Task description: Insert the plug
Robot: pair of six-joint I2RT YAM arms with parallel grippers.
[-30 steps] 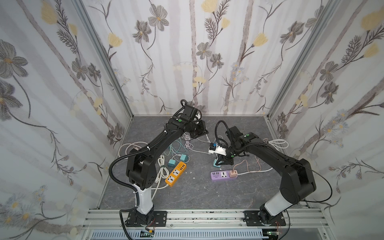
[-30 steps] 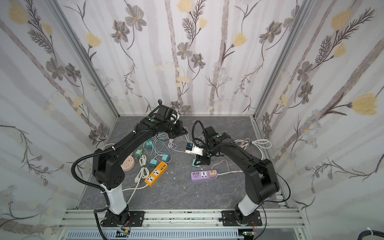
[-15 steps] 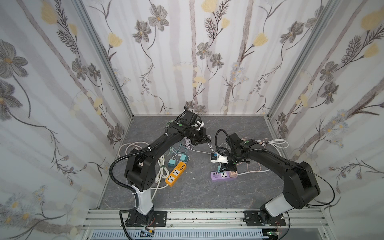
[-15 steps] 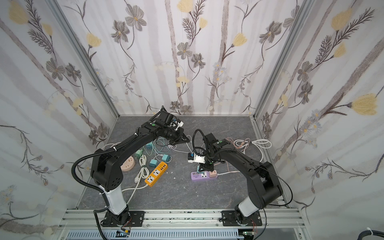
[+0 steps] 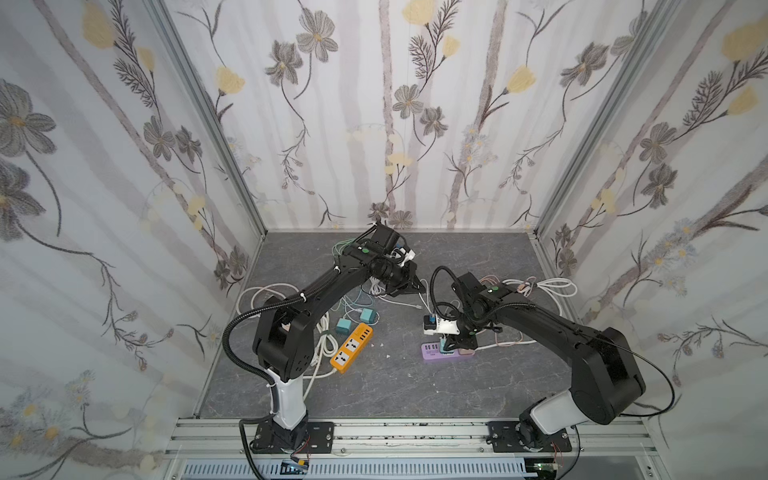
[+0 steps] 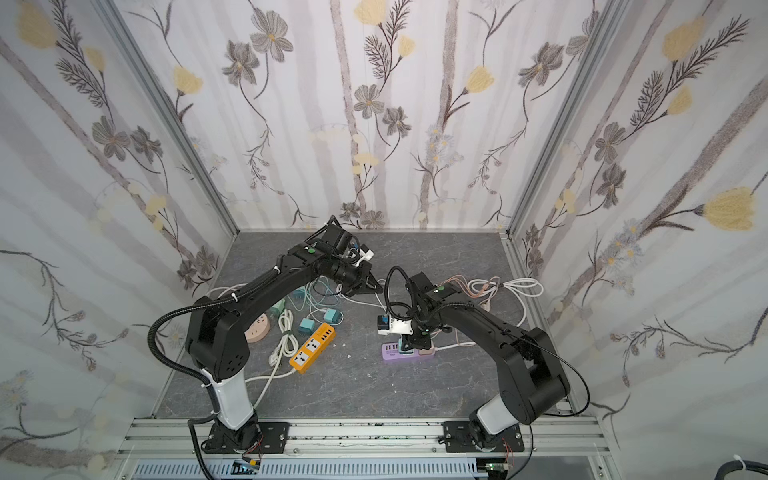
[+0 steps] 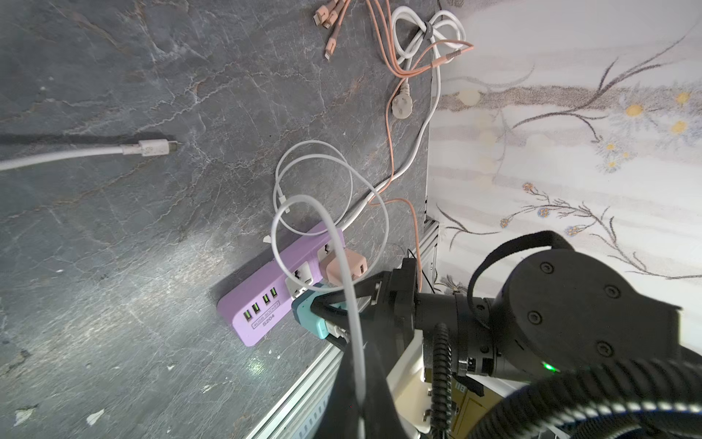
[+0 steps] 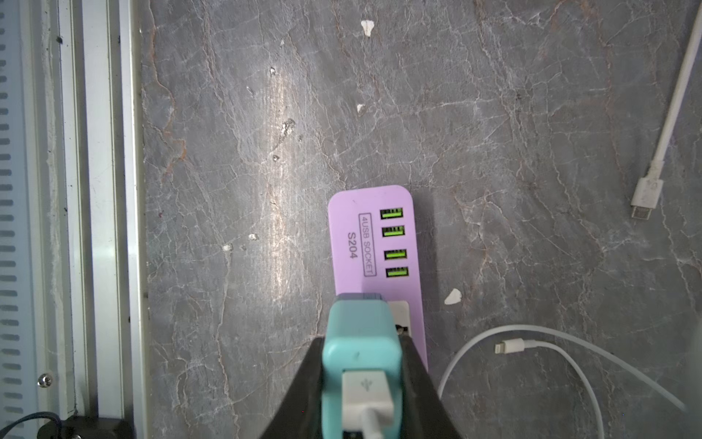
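Observation:
A teal plug with a white USB connector in its back is clamped in my right gripper, shut on it. It sits over the white socket of the purple power strip; its prongs are hidden. In both top views the right gripper hangs over the strip. My left gripper is shut on a thin white cable that loops above the strip.
A pink adapter sits in the strip beside the teal plug. An orange power strip, loose teal adapters and white cords lie by the left arm. Pink cables and a white coil lie at the right. A loose white connector lies near the strip.
My right gripper has come down and forward with the teal plug onto the purple strip. The left gripper has moved forward and right with the white cable.

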